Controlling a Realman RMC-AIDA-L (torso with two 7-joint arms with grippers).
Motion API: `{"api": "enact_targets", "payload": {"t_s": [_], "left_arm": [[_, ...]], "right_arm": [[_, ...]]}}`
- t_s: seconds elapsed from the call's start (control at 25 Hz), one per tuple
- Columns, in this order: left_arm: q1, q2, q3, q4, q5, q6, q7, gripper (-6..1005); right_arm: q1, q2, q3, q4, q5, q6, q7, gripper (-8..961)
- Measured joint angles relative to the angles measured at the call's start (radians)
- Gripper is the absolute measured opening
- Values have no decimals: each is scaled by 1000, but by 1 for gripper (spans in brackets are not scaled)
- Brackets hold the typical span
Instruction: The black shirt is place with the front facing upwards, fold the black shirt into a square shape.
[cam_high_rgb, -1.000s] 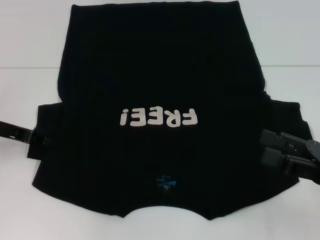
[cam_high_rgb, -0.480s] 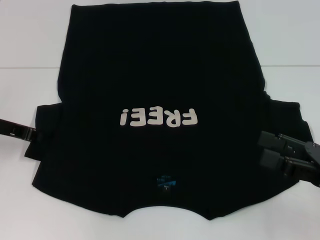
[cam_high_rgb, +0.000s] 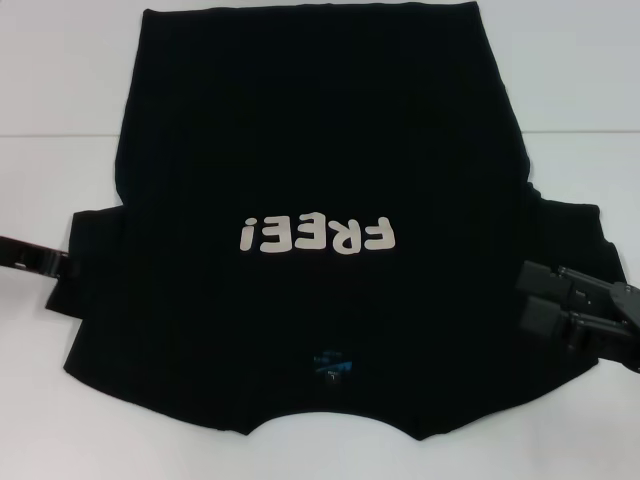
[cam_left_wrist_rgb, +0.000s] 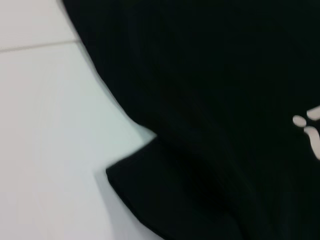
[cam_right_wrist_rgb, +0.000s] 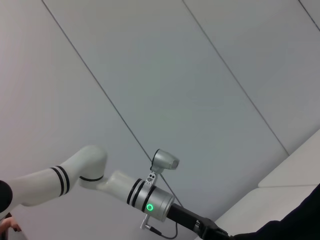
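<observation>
At about 4 o'clock in the head view, the right gripper (cam_high_rgb: 538, 300) rests over the shirt's right sleeve with its two blocky jaws parted and a strip of dark cloth showing between them; they do not pinch any fabric. At 9 o'clock the left gripper (cam_high_rgb: 62, 270) reaches in low to the edge of the left sleeve, its black jaws closed on the black cloth. The black shirt (cam_high_rgb: 320, 140) lies flat and face up on the white tabletop (cam_high_rgb: 60, 80), collar toward 6 o'clock, hem toward 12, and the white "FREE!" lettering (cam_high_rgb: 318, 236) upside down at the centre.

The main risk, in my judgement, is an uneven start: if one side grips only the top layer, or misses the sleeve edge altogether, the lift would drag the shirt askew and wrinkle the body. A shallow bite on the thin hem could also slip out midway, leaving a crooked fold.
</observation>
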Motion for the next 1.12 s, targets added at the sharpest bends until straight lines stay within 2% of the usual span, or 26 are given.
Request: {"api": "enact_targets", "payload": {"t_s": [0.12,0.16,0.36,0.8,1.12], "left_arm": [[4,2,-29,30,-2,33,-3,3],[7,12,-95,67,-11,107,-1,3],[15,43,-209,111,-35,222,2,3],[38,57,-229,191,-58,307,-40,4],[28,49,-223,170,-123,365,-66,5]], "right_arm": [[-2,0,6,0,2,0,0,928],[-6,0,8,0,5,0,-1,928],[-8,-1,10,0,8,1,-2,928],[-8,0,14,0,11,-3,-3,929],[-9,-3,13,0,11,-5,-8,929]]}}
